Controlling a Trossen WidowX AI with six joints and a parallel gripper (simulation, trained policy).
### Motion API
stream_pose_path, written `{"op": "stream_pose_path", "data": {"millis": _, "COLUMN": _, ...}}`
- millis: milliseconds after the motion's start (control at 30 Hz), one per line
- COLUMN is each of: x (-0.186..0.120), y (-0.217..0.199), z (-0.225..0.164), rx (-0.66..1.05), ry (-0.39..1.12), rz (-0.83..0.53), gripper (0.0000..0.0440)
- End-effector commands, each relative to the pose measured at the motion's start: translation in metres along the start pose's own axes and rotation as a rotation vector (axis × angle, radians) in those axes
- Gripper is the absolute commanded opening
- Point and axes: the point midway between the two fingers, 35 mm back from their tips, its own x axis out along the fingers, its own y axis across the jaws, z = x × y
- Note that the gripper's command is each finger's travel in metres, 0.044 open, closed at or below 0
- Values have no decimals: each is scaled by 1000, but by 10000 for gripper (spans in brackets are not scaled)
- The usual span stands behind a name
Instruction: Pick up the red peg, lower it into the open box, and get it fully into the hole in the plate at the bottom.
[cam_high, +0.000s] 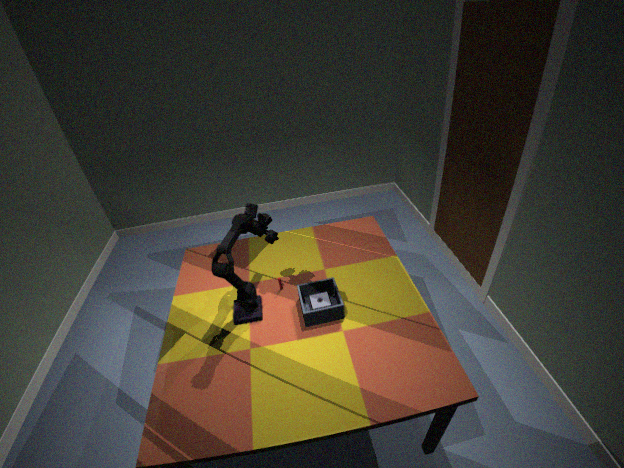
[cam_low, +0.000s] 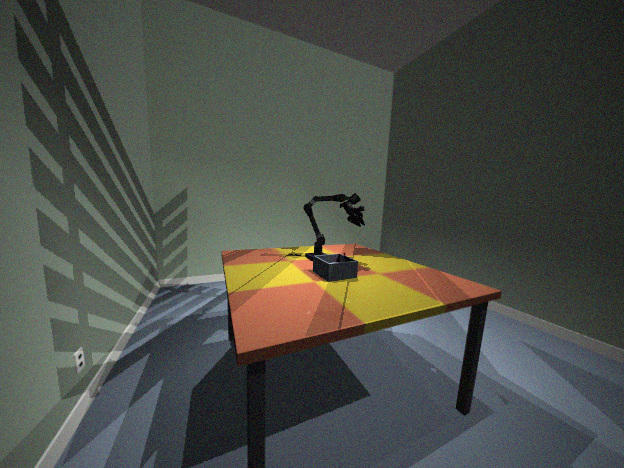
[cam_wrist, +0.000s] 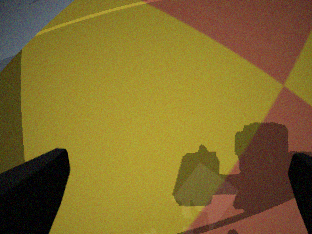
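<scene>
The red peg (cam_high: 280, 284) is small in the top view and seems to stand upright on the table, between the arm's base and the box. I cannot make it out surely in the wrist view. The open grey box (cam_high: 325, 317) (cam_low: 343, 273) stands to the right of the peg in the top view. The pale plate (cam_high: 314, 304) lies at its bottom, with a dark hole near the middle. My gripper (cam_high: 273, 237) (cam_low: 362, 217) (cam_wrist: 183, 164) is open and empty, high above the table, beyond the peg in the top view and tilted downward.
The table (cam_high: 302, 403) (cam_low: 282, 317) has an orange and yellow checked top. The arm's base (cam_high: 247, 311) stands to the left of the box in the top view. Dark shadows of the arm and gripper fall on the table. The box walls rise around the plate.
</scene>
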Motion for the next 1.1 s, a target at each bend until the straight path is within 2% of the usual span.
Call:
{"op": "stream_pose_path", "data": {"millis": 0, "x": 8, "y": -14, "z": -16, "rx": 91, "ry": 76, "rz": -38, "gripper": 440}}
{"op": "stream_pose_path", "data": {"millis": 533, "x": 27, "y": -67, "z": -85, "rx": 516, "ry": 380, "rz": -262, "gripper": 440}}
{"op": "stream_pose_path", "data": {"millis": 1067, "x": 52, "y": -92, "z": -148, "rx": 887, "ry": 609, "rz": -522, "gripper": 440}}
